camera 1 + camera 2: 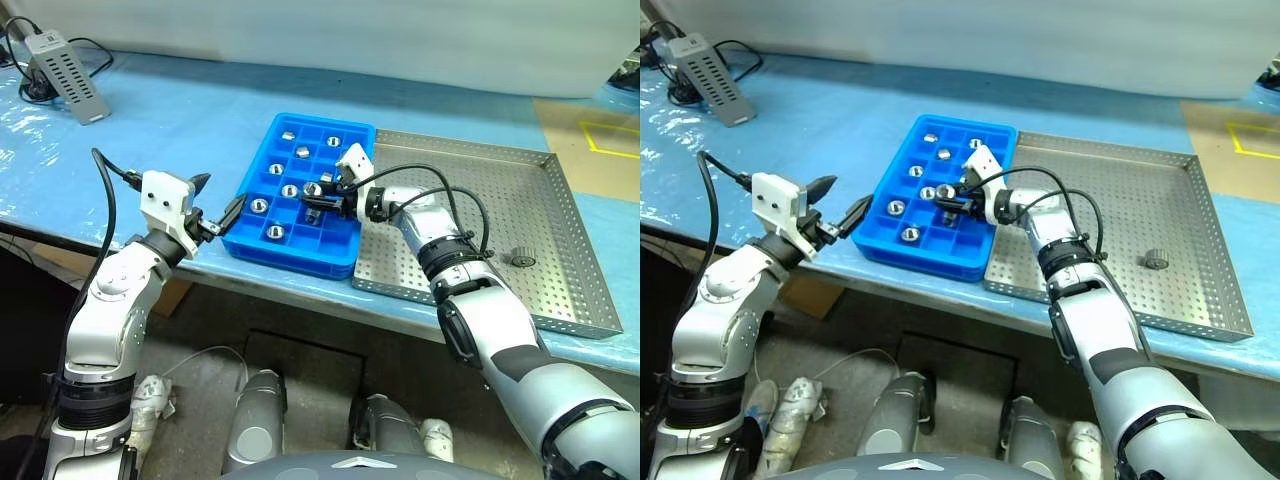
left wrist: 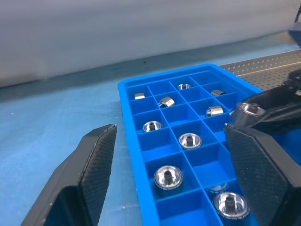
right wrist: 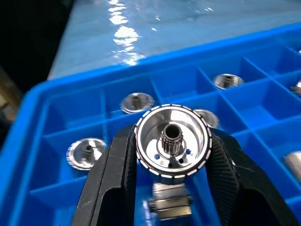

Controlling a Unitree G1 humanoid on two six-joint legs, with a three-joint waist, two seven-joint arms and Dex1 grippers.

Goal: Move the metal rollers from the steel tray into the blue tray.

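Metal roller [image 3: 172, 143] with ridged rim clenched in right tool [image 1: 318, 197], held over blue tray [image 1: 262, 163] near its middle compartments. Several other rollers [image 2: 168, 177] sitting in separate tray compartments. One roller [image 1: 521, 257] lying on steel tray [image 1: 560, 215], well apart, right of blue tray. Left tool [image 1: 218, 203] released, fingers spread, hovering just beside blue tray's left edge over blue-covered tabletop [image 1: 170, 130].
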